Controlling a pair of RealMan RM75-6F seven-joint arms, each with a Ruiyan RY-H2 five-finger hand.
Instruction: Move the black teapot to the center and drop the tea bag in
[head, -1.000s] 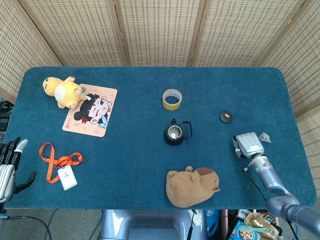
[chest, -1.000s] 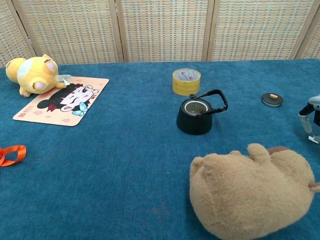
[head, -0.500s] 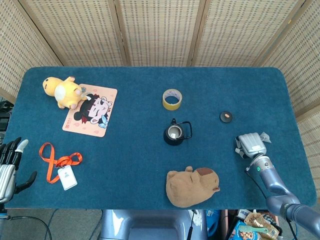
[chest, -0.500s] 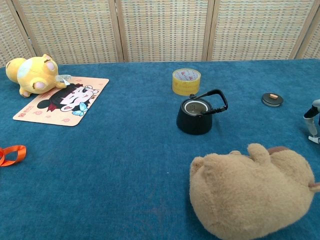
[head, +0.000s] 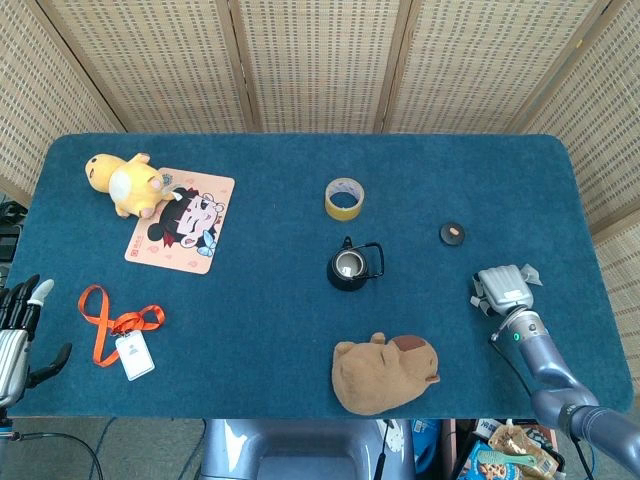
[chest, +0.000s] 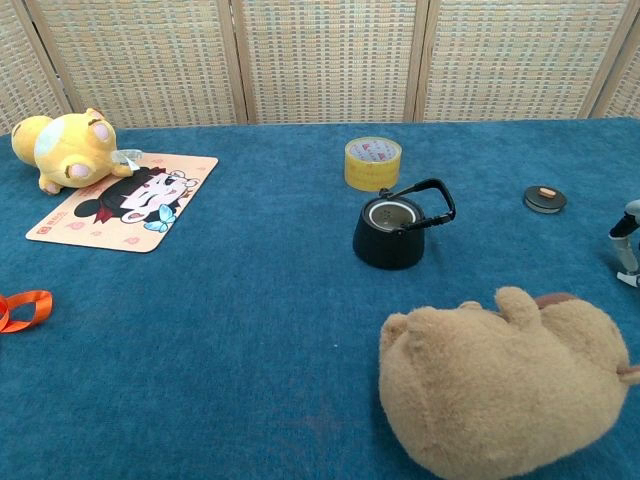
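Left hand (head: 15, 335) off table's near-left edge, fingers spread, holding nothing. Right hand (head: 503, 289) near right edge, w/ pale scrap beside it; grip can't tell. Black teapot (head: 349, 267) mid-table, lid off. Tape roll (head: 344, 198) beyond.

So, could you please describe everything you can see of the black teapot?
The black teapot is small, round and squat, dark and matte, like cast iron. Its lid is off, showing a pale metallic inside. Its looped handle is tipped back to the right. It stands upright on the blue table, near the middle, nothing else touching it.
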